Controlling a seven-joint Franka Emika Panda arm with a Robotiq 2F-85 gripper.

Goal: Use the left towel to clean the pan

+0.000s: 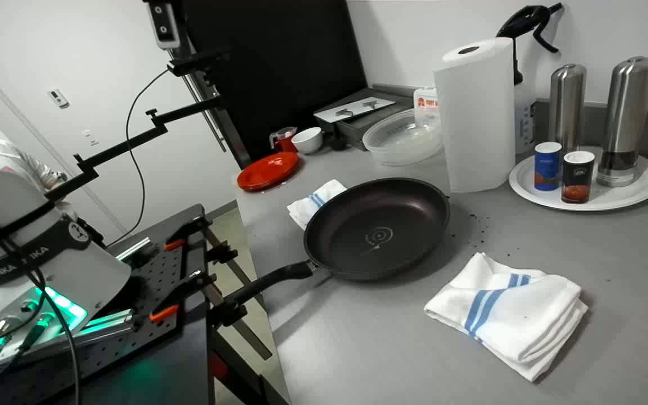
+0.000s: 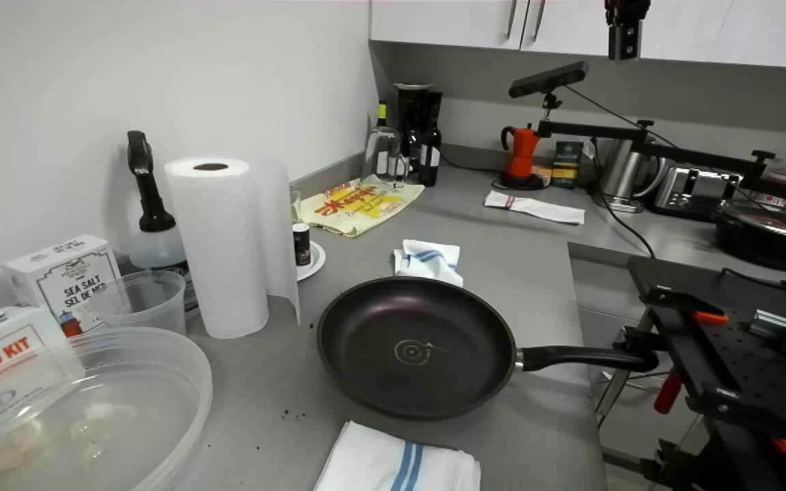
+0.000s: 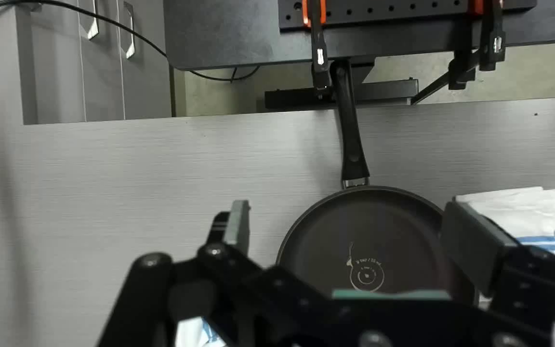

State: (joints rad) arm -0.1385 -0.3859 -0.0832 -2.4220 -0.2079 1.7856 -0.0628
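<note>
The black pan (image 1: 377, 230) sits on the grey counter; its long handle points toward the robot base. It also shows in an exterior view (image 2: 417, 348) and the wrist view (image 3: 378, 231). The left towel (image 1: 318, 202), a small folded white cloth with blue stripes, lies beside the pan, partly hidden by its rim. It also shows in an exterior view (image 2: 400, 464) and the wrist view (image 3: 516, 217). My gripper (image 3: 347, 212) is open and empty, high above the pan. Part of it shows at the top edge in both exterior views (image 1: 165, 28) (image 2: 625, 41).
Another white towel with blue stripes (image 1: 509, 315) lies on the pan's opposite side. A paper towel roll (image 1: 478, 118), a clear plastic bowl (image 1: 405, 140), a red plate (image 1: 268, 170) and a white plate with shakers (image 1: 585, 197) stand around. A camera arm (image 2: 659, 146) extends over the base.
</note>
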